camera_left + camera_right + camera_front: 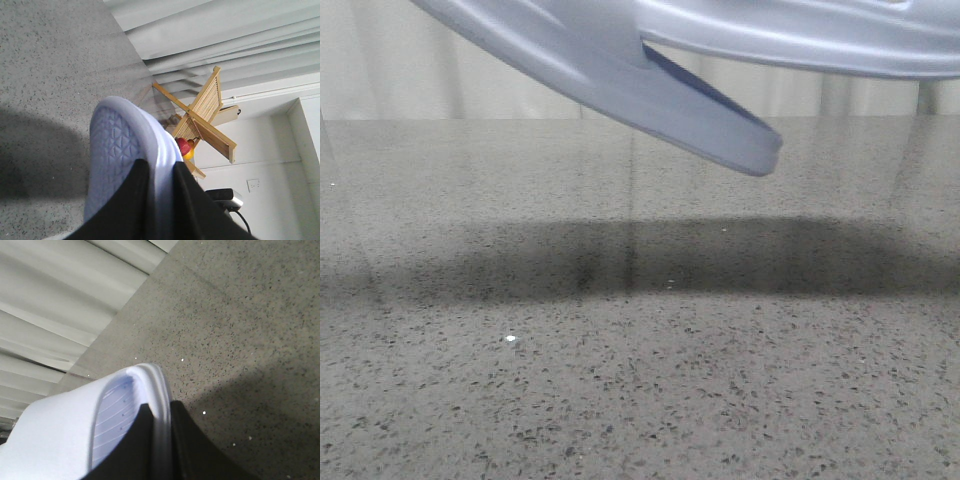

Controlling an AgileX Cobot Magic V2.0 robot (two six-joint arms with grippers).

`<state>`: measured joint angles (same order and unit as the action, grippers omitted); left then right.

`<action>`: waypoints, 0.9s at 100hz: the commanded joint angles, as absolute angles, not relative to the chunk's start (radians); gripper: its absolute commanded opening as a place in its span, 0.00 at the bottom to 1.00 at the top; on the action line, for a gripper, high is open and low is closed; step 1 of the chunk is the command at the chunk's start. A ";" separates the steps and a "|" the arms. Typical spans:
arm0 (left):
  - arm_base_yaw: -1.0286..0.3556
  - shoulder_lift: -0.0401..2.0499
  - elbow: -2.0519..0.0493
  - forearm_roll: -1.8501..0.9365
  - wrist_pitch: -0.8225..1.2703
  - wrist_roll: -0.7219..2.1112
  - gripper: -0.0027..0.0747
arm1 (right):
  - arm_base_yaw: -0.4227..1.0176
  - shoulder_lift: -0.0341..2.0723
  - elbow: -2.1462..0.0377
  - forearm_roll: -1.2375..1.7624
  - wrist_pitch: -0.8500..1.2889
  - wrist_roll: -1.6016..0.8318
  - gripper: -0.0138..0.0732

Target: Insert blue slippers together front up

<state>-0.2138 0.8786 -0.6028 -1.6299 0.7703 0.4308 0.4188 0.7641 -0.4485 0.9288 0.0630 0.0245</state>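
Observation:
Two pale blue slippers hang high above the table in the front view, cut off by the top edge. One slipper (620,80) slants down from the upper left to a rounded end. The other slipper (800,35) runs across the upper right and meets the first one. Neither gripper shows in that view. In the left wrist view my left gripper (160,166) is shut on the rim of a slipper (117,145) whose triangle-patterned sole faces the camera. In the right wrist view my right gripper (160,407) is shut on the rim of a slipper (117,410) whose ribbed footbed shows.
The grey speckled table (640,380) carries the slippers' dark shadow (650,255). Beyond the table in the left wrist view stand a wooden slatted rack (200,107) with a red and yellow object (185,147) and a black device (225,197). Pale curtains hang behind.

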 commanded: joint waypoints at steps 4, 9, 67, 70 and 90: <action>-0.225 0.869 -0.631 -1.705 0.918 0.425 0.07 | 0.491 0.817 -0.483 0.945 0.009 0.009 0.04; -0.225 0.869 -0.631 -1.705 0.920 0.425 0.07 | 0.513 0.837 -0.483 0.944 -0.017 0.009 0.04; -0.226 0.869 -0.631 -1.705 0.937 0.439 0.07 | 0.610 0.955 -0.621 0.781 -0.117 0.009 0.04; -0.226 0.869 -0.631 -1.705 0.937 0.439 0.07 | 0.619 0.965 -0.635 0.773 -0.115 0.009 0.04; -0.226 0.869 -0.631 -1.705 0.937 0.441 0.07 | 0.671 1.057 -0.678 0.753 -0.107 0.009 0.04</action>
